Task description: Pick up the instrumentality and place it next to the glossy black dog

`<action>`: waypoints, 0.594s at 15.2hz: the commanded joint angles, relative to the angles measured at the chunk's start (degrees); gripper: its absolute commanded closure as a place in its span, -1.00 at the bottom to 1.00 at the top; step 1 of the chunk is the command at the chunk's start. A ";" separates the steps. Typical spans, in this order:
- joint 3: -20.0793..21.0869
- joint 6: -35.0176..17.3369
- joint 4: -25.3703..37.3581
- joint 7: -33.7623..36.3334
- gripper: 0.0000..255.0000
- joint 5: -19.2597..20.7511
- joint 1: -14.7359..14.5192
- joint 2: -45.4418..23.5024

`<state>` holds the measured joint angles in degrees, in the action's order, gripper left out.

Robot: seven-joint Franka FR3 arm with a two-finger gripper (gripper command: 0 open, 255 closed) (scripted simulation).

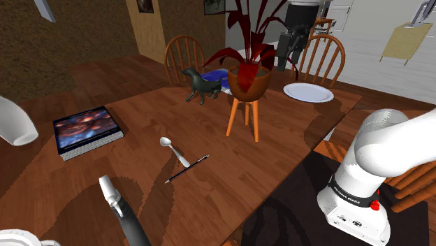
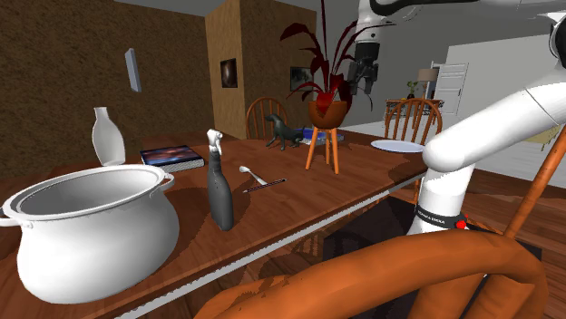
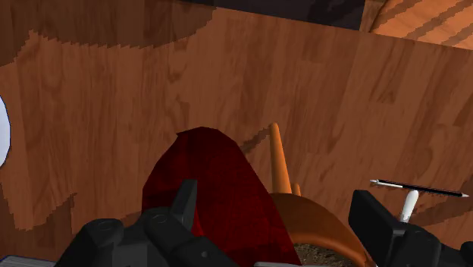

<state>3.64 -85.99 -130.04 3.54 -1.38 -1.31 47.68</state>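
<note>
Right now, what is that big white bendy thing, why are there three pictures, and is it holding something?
That is a robot arm beside a wooden table. One picture looks down from beside it, one looks along the table, and one comes from a camera on its hand. Its black gripper hangs above a red plant, open and holding nothing. On the table are a pen, a spoon, a book, a plate and a dark dog figure.

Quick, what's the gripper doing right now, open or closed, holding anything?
Black two-finger gripper: open, holding nothing, up above the red-leaved potted plant.
</note>
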 commanded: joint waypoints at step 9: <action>-1.28 -12.77 -2.04 -15.79 -1.00 0.54 -6.85 -12.42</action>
<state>2.35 -96.99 -132.50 -10.19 -0.81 -7.24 37.59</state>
